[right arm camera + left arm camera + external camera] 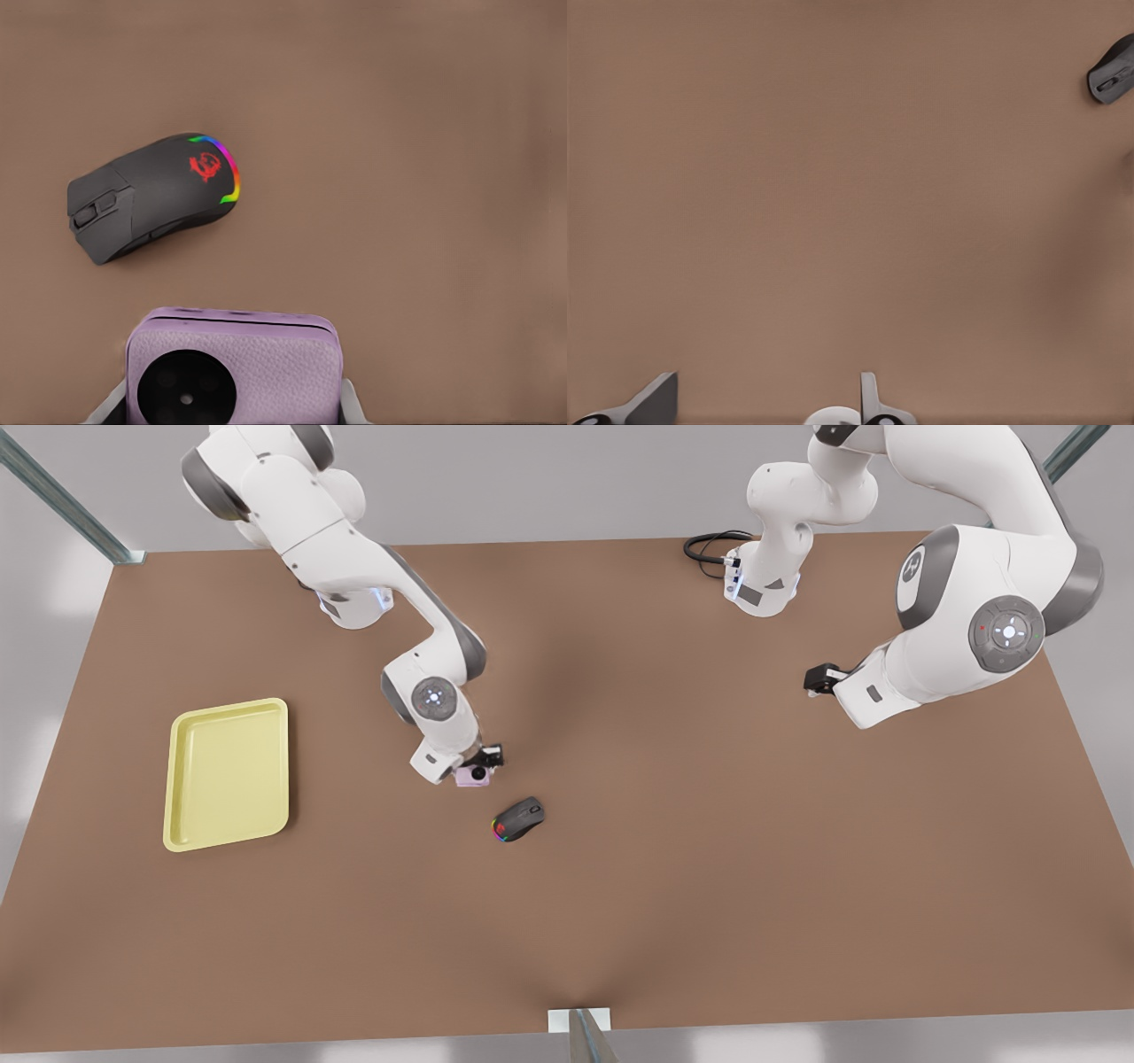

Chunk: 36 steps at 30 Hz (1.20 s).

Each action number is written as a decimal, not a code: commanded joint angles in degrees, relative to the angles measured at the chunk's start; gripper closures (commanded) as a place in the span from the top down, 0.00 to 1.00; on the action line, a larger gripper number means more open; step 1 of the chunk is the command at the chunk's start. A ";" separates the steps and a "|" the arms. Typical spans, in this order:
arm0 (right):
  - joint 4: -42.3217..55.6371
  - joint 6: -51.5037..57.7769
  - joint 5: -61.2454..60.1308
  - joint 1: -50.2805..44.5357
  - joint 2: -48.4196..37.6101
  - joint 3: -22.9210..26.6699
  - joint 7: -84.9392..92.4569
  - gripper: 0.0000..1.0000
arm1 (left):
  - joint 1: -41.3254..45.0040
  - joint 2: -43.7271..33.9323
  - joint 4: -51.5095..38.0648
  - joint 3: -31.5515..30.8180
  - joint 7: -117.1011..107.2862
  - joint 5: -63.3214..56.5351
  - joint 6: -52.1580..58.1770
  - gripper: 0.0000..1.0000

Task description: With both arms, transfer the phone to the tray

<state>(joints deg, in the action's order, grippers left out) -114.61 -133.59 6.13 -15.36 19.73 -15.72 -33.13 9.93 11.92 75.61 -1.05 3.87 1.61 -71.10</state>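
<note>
The pale pink phone (472,777) sits near the table's middle, with my right gripper (478,769) shut on it. In the right wrist view the phone (239,367) fills the gap between the two fingers (351,403), its black round lens facing the camera. The pale yellow tray (229,775) lies flat on the front view's left, well apart from the phone. My left gripper (813,682) hangs over bare table on the front view's right, open with nothing in it. Its fingertips (656,400) stand wide apart in the left wrist view.
A black mouse (519,818) with rainbow lights lies just in front of the phone, close to the right gripper (229,409), and shows as the mouse (151,195) and the mouse (1112,71). A black cable (709,545) loops at the back edge.
</note>
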 commanded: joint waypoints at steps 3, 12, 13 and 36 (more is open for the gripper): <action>-3.77 8.69 0.37 13.23 -4.78 0.08 18.44 0.74 | 0.00 -0.23 -0.02 -0.01 -0.09 -0.55 0.26 1.00; -12.74 2.01 0.37 45.76 -7.16 0.08 59.49 0.75 | 0.00 -0.06 -0.02 -0.01 -0.09 -0.99 1.58 1.00; -12.74 -0.35 0.37 49.63 -6.72 0.08 65.03 0.75 | 0.00 0.03 -0.02 -0.01 -0.09 -1.69 1.58 1.00; 38.67 54.93 -4.20 17.82 -7.51 11.24 29.00 1.00 | 0.09 0.56 -2.48 -0.54 -0.44 -4.77 6.59 1.00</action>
<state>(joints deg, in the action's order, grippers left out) -78.26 -94.66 2.68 -0.71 10.72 -5.51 9.64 10.00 12.53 73.16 -1.57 3.57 -3.05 -65.99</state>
